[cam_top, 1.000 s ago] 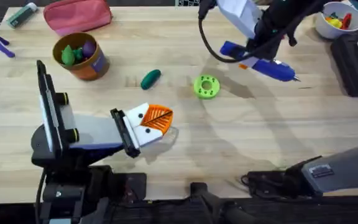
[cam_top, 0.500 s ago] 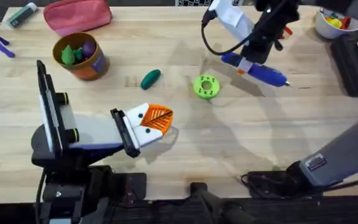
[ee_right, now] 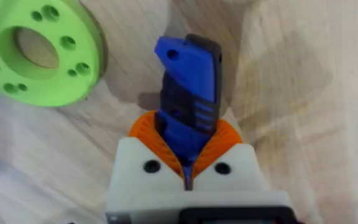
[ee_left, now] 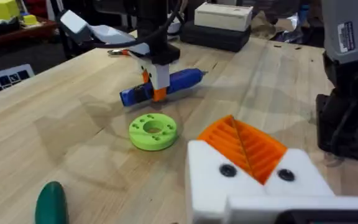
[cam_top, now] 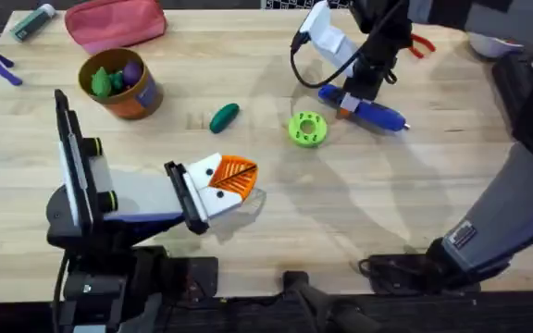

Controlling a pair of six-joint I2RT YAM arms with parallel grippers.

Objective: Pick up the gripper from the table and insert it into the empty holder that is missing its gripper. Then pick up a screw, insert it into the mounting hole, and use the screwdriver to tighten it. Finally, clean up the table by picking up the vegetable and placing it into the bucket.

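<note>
- Overhead: your right gripper (cam_top: 348, 102) is clenched on the screwdriver (cam_top: 364, 111), which lies nearly flat, low over the far right of the table (cam_top: 340, 213) with its metal bit pointing right. Just to its left sits the green disc (cam_top: 307, 129).
- Overhead: your left gripper (cam_top: 234, 180) sits low at the near left, its white mounts carrying orange ribbed pads; you cannot tell from here whether its fingers are parted or closed.
- Overhead: the vegetable (cam_top: 224, 117) lies on the wood between the disc and the bucket (cam_top: 120, 83). The bucket stands at the far left with green and purple toys inside. Behind it lies a pink pouch (cam_top: 116, 23).
- Left wrist: you see the white holder (ee_left: 253, 183) with two dark screw holes and the orange ribbed gripper (ee_left: 244, 146) seated in it. Beyond, the green disc (ee_left: 153, 131) lies flat, and the right gripper (ee_left: 157, 81) grasps the screwdriver (ee_left: 163, 86) behind it. The vegetable (ee_left: 50, 202) shows near the edge.
- Right wrist: the orange pads (ee_right: 146, 134) squeeze the blue screwdriver (ee_right: 188, 87) from both sides. The green disc (ee_right: 39, 53) lies just beside it on the wood.
</note>
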